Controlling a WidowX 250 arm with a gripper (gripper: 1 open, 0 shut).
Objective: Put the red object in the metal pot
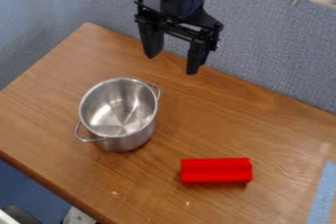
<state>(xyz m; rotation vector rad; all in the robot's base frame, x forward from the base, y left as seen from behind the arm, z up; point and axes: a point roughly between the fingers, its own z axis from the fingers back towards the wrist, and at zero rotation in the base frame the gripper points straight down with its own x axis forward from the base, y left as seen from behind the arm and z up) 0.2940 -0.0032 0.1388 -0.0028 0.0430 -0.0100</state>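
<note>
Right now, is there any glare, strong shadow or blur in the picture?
In the camera view: the metal pot shows bright reflections inside; the red object casts only a soft shadow on the table; the open end effector looks slightly soft, and the whole picture is low in resolution.

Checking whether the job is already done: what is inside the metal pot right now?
Only the metal pot's bare shiny bottom and far inner wall show; the near inner wall is hidden by the rim. The red block lies outside on the table.
</note>
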